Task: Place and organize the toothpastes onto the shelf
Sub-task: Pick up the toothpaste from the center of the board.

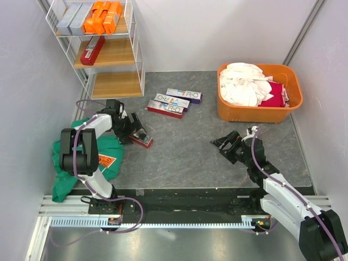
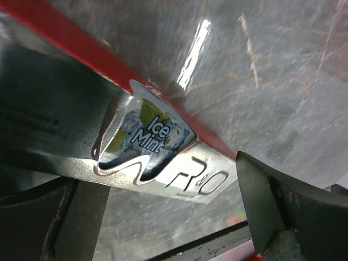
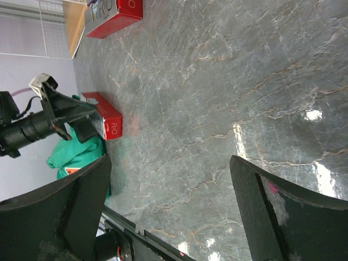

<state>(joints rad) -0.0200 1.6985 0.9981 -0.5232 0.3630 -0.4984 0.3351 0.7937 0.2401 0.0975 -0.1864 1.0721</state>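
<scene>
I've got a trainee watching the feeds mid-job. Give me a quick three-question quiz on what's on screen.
1. True or false: the right gripper is holding a carton.
2. Which tier of the shelf holds the orange cartons? A top, B middle, C bottom.
3. How many cartons are in the mid-table group?

Key:
1. False. Its jaws are open over bare table.
2. A.
3. Three.
</scene>
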